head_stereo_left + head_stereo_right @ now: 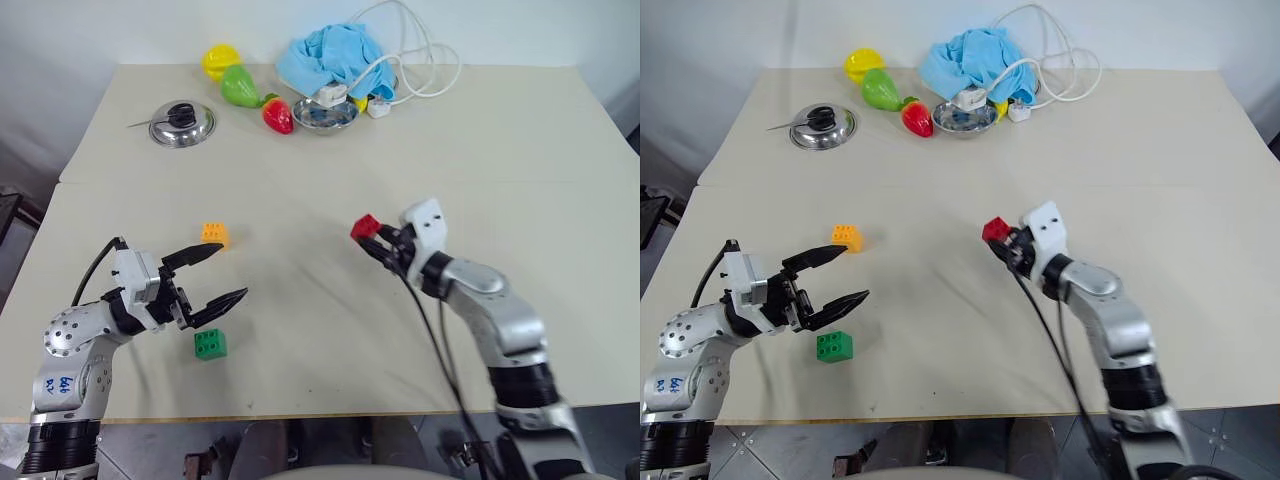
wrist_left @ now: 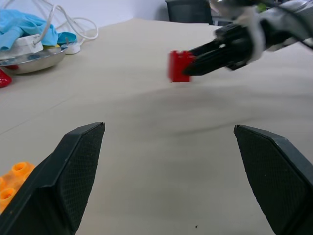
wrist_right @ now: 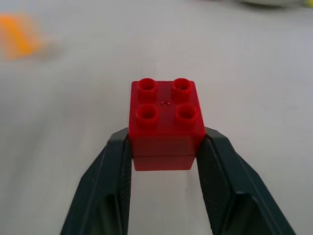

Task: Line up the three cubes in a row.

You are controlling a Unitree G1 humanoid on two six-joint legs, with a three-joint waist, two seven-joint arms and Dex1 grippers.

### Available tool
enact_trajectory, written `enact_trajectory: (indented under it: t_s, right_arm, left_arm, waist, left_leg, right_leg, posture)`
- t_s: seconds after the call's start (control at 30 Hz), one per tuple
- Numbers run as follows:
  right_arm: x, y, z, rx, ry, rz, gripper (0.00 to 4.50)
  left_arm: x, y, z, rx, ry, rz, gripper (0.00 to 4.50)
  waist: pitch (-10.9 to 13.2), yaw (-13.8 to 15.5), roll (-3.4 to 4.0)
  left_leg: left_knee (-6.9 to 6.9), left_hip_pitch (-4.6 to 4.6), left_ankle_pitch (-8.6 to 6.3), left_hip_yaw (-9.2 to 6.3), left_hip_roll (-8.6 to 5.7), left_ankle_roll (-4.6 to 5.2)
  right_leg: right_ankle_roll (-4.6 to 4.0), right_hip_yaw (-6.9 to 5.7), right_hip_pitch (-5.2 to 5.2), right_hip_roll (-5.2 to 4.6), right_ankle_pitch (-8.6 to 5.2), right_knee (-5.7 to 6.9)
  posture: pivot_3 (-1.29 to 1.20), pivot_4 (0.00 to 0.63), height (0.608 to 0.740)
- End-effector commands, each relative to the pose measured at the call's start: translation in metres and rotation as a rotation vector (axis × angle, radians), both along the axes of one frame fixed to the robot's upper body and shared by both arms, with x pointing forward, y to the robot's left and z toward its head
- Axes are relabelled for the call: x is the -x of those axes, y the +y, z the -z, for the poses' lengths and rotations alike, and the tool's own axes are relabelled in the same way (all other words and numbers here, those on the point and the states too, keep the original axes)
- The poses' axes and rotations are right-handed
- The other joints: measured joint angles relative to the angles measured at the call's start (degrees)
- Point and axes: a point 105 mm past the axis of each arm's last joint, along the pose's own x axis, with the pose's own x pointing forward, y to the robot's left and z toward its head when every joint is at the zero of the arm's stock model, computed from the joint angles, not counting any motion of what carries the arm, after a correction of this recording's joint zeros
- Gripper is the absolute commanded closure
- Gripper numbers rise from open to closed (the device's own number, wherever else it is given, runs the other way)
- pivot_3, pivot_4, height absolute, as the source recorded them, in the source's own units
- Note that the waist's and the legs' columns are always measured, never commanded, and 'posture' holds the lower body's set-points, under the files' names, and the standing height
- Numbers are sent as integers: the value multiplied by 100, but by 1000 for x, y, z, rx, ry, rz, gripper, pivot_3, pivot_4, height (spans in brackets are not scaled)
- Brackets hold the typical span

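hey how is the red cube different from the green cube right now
The red cube is clamped between the right gripper fingers, while the green cube sits free on the table, ungripped, just below the open left gripper. The red cube is out toward the middle of the table; the green cube lies near the front edge on the robot's left. Both are small studded building blocks.

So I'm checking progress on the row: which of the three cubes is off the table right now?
The red cube, clamped between the right gripper's fingers. The orange cube and green cube sit on the table.
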Motion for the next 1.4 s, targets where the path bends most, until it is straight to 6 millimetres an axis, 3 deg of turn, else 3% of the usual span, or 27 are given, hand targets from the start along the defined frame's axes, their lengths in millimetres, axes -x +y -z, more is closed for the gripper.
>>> enact_trajectory:
  t_s: [0.03, 0.17, 0.33, 0.5, 0.9, 1.03, 1.2, 1.4]
  right_arm:
    - [28, -25, 0, 138, -58, -319, 3041]
    - [28, -54, 13, 269, -36, -490, 3041]
    - [7, -63, 14, 298, -90, -564, 3041]
    - [-10, -57, 12, 309, -126, -585, 3041]
    - [-19, -42, 20, 341, -71, -644, 3041]
    - [-24, -45, 14, 330, -74, -616, 1718]
    - [-22, -56, -15, 278, -184, -582, 19]
    - [12, -70, -45, 146, -252, -614, 19]
  left_arm:
    - [2, -3, -4, -18, -7, 63, 0]
    - [6, -8, -2, -60, 5, 134, 0]
    - [5, -9, -3, -80, 10, 169, 0]
    - [6, -9, -4, -80, 4, 157, 0]
    - [7, -1, -8, -93, 3, 131, 0]
    - [5, 2, -11, -97, 11, 119, 0]
    - [2, 21, -16, -73, -2, 2, 0]
    - [20, 70, -8, -30, 19, -249, 0]
  waist:
    - [2, -9, -4]
    - [7, -66, -13]
    - [8, -56, -13]
    - [9, -33, -12]
    - [9, -45, -12]
    - [9, -43, -11]
    - [12, -28, -6]
    - [16, -22, -1]
  left_leg:
    - [0, 2, -1, 4, -3, 2]
    - [0, 20, -1, 29, 9, 4]
    - [6, 22, 4, 40, 29, -4]
    - [17, 15, 3, 32, 27, -5]
    - [35, 12, 3, 21, 29, -5]
    - [42, 12, 2, 22, 31, -6]
    - [44, 9, 2, 20, 28, -6]
    - [40, 6, -8, 10, 29, -10]
  right_leg:
    - [4, 2, 2, -1, 2, -5]
    - [10, 9, 8, 1, 5, -7]
    - [10, 9, 4, 8, 6, -2]
    - [10, 9, 4, 6, 6, 0]
    - [8, 6, 7, 3, 5, 15]
    - [8, 8, 7, 3, 5, 22]
    - [8, 7, 6, -2, 5, 23]
    - [4, -3, 5, -7, 3, 14]
  posture:
    - [0, 150, 740]
    - [0, 150, 740]
    - [0, 150, 740]
    - [0, 150, 740]
    - [0, 150, 740]
    - [0, 150, 740]
    - [0, 150, 740]
    - [0, 150, 740]
